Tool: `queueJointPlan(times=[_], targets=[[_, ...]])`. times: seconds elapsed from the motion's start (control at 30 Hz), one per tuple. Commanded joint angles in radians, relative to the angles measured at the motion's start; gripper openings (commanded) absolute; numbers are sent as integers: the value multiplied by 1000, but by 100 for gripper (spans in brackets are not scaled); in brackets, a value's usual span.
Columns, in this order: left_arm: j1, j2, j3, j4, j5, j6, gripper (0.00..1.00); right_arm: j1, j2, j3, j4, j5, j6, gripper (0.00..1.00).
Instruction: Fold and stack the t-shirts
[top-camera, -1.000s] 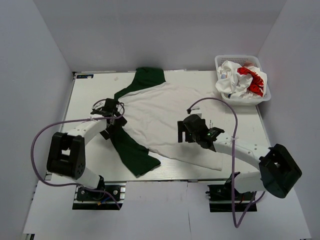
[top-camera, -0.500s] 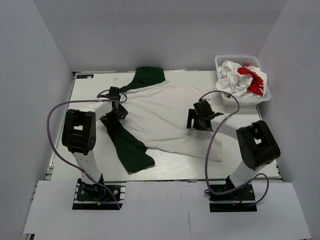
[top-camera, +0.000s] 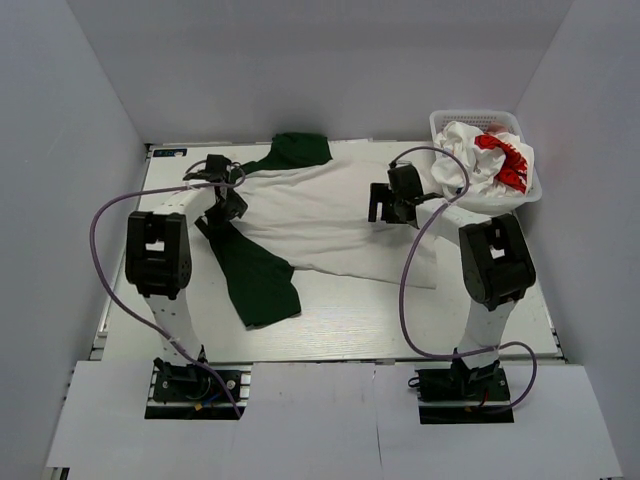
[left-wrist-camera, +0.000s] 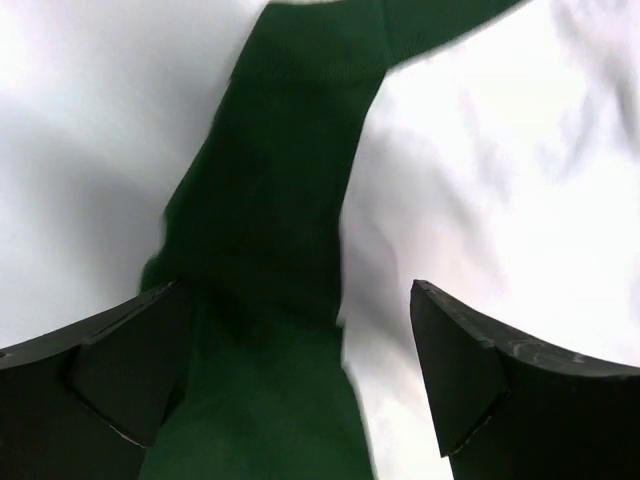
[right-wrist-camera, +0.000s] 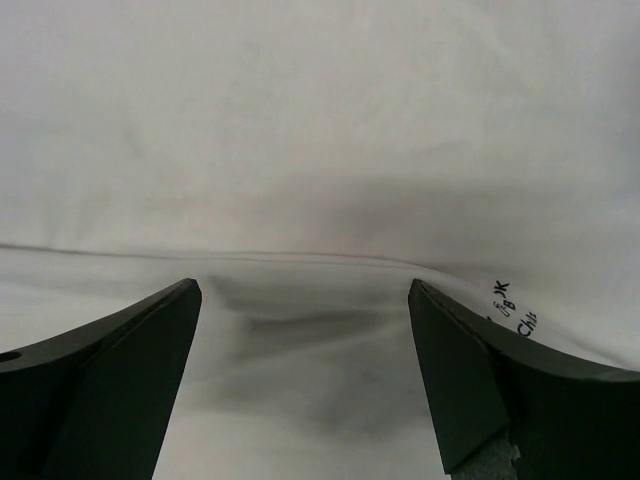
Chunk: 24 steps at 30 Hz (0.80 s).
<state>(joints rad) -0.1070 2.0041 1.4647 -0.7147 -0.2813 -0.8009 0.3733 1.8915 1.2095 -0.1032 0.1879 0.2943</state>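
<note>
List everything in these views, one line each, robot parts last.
green-sleeved shirt: one, white body with dark green sleeves, spread out on the table
printed shirt: one, white with red print, bunched up in the basket
basket: one, white lattice, far right corner of the table
table: one, white, under everything
cables: two, purple, one looping off each arm
arms: two, black and white, bases at the near edge
left tool: one, black, open, over a green sleeve, holding nothing
right tool: one, black, open, over the shirt's white cloth, holding nothing
</note>
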Motion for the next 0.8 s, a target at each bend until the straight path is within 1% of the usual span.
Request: queueJointPlan(times=[0.0,0.03,0.07,0.13,0.17,0.2,0.23,0.27,0.3,0.33,0.43,0.5,0.57,0.6,0.63,0.7,0.73,0.77], targets=[[-13,-172,-64,-18,-2,20,100,1,-95,29,3,-80,-43,90],[-13,-207,-95,-19,14,0,100,3,-110,7,11,-96,-41,90],[-23,-278,-166,-31,49,0,100,4,-171,-8,13,-122,-31,90],[-23,-342,-277,-66,73,-26,100,9,-218,-85,43,-142,-17,90],[-23,-404,-311,-84,82,-35,100,9,-288,-128,51,-136,-11,90],[-23,-433,-343,-124,94,-35,100,9,-310,-166,53,-125,-3,90],[-23,-464,-421,-135,137,-47,100,6,-349,-180,45,-101,17,90],[-23,-496,-464,-135,168,-47,100,3,-368,-195,39,-72,47,90],[-32,-565,-510,-123,195,-47,100,4,-402,-237,14,-45,101,90],[-33,-597,-602,-108,267,-47,100,1,-438,-249,19,-12,121,90],[-56,-701,-745,-77,394,-47,100,-2,-509,-309,1,40,190,90],[-69,-743,-796,-89,421,-47,100,-1,-551,-330,-36,93,250,90],[-92,-800,-852,-110,421,-58,100,-1,-572,-366,-55,151,273,90],[-102,-814,-874,-120,410,-58,100,-7,-606,-378,-67,151,308,90],[-102,-823,-874,-120,410,-58,98,-10,-614,-410,-70,160,315,90],[-112,-823,-886,-98,410,-58,88,-16,-647,-451,-82,169,341,90],[-112,-823,-886,-98,410,-58,83,-14,-657,-459,-85,171,353,90],[-123,-805,-886,-88,410,-58,71,-19,-663,-467,-113,170,361,90]])
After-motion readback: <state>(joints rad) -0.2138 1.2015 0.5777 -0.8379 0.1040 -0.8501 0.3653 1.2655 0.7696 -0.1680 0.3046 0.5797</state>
